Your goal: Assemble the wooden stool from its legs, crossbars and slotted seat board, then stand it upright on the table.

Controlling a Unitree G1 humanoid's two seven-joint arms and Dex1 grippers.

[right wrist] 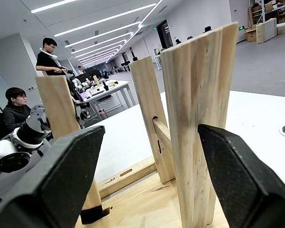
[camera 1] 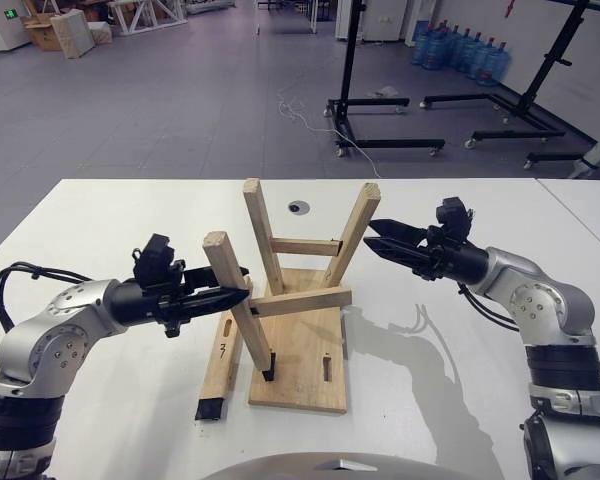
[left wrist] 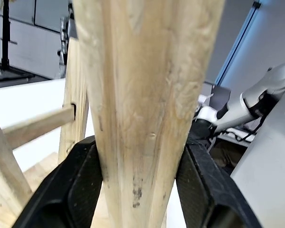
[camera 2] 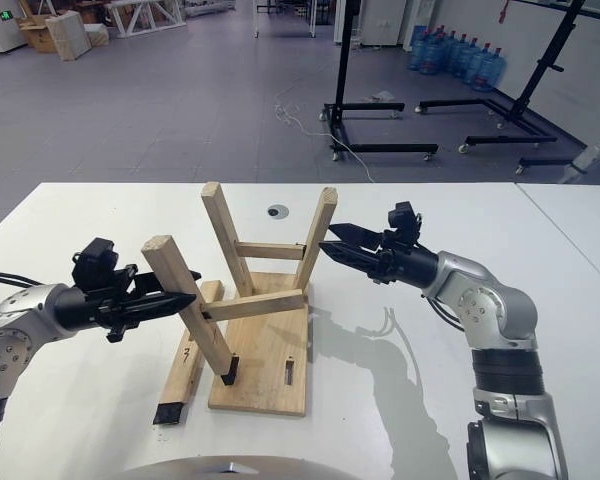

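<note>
The slotted seat board [camera 1: 302, 352] lies flat on the white table. Three legs stand up from it: a tilted front leg [camera 1: 231, 290], a back left leg [camera 1: 262, 232] and a back right leg [camera 1: 356, 230]. One crossbar [camera 1: 306, 246] joins the two back legs, and a second crossbar [camera 1: 302, 299] runs from the front leg toward the right one. A fourth leg [camera 1: 220, 372] lies loose beside the board's left edge. My left gripper [camera 1: 232, 296] is shut on the front leg, with its fingers [left wrist: 76, 185] pressed on both sides. My right gripper [camera 1: 381, 236] is open, its fingers [right wrist: 69, 175] pointing at the back right leg without touching it.
A round cable hole [camera 1: 298, 207] sits in the table behind the stool. The table's right edge meets a second table [camera 1: 590, 205]. Black wheeled stands [camera 1: 380, 110] and water bottles [camera 1: 460, 50] are on the floor beyond. There is open tabletop to the right of the board.
</note>
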